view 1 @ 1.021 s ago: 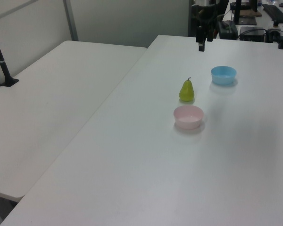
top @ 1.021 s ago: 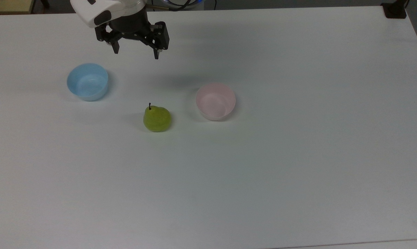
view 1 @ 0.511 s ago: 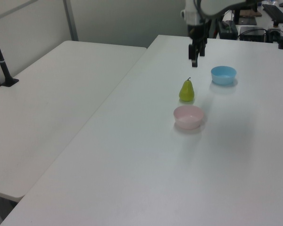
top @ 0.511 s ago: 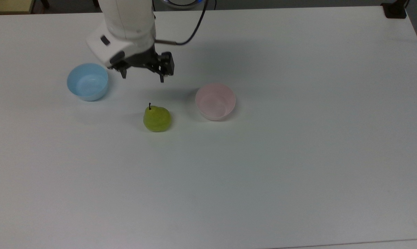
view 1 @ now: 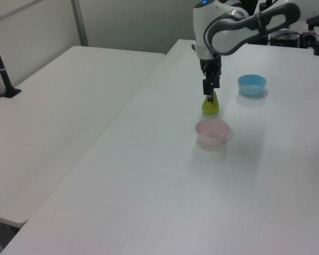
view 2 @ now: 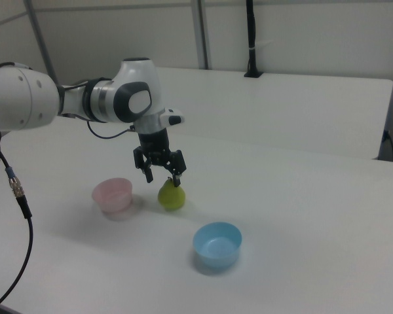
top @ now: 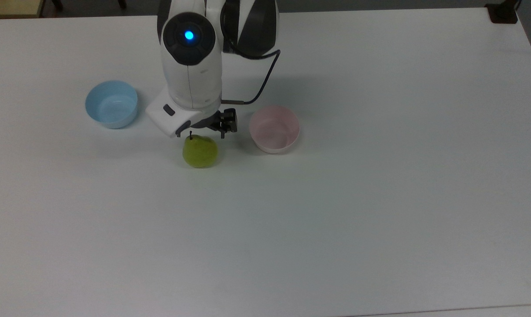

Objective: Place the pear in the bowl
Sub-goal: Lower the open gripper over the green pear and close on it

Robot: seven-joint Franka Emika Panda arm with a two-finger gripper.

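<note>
The black two-finger gripper (view 2: pixel 162 178) had come down from beside the light blue plastic bowl (top: pixel 111 104) to just above the small yellow-green pear (top: pixel 199 151), which had not moved. One pear and two bowls stood on the white table (top: pixel 380 198). The fingers (view 2: pixel 147 173) were spread apart, empty, flanking the pear's top near its stem. The pear sat upright between the blue bowl and the pale pink plastic bowl (top: pixel 274 129).
</note>
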